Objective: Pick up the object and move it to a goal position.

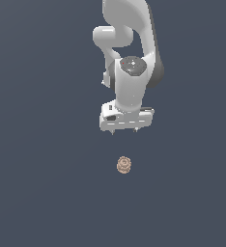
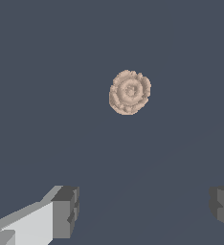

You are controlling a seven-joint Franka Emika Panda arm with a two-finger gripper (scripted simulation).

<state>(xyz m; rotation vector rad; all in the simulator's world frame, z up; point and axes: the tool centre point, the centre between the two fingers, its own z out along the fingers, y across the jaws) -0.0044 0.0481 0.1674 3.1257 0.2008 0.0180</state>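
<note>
The object is a small tan-brown round lump with stacked ridges, lying on the dark grey floor. In the wrist view the object shows from above as concentric rings. My white gripper hangs above the floor, farther back than the object in the exterior view, apart from it. In the wrist view the gripper is open and empty, its two grey fingertips wide apart, with the object ahead of the gap, not between them.
The floor is a flat dark grey-blue surface with no other objects in view. The white arm rises behind the gripper toward the top of the exterior view.
</note>
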